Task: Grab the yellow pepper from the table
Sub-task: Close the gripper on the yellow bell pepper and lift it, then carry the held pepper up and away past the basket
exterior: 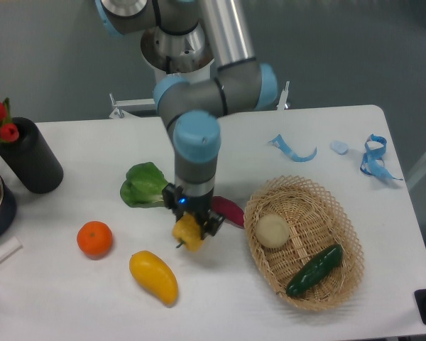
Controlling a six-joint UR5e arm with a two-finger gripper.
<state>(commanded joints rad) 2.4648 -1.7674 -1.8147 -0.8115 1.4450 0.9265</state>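
Observation:
The small lobed yellow pepper (187,232) sits between the black fingers of my gripper (191,229), which is shut on it near the middle of the white table (220,298). The pepper's short dark stem points down and to the left. It looks raised slightly above the tabletop, with a shadow below it. The arm's blue-capped wrist stands straight above the pepper and hides its top.
A longer yellow-orange fruit (154,276) lies just below left, an orange (94,239) further left. A green leafy vegetable (144,184) and a purple vegetable (228,211) flank the gripper. A wicker basket (344,234) holds an onion and a cucumber. A black vase (30,160) stands at the left edge.

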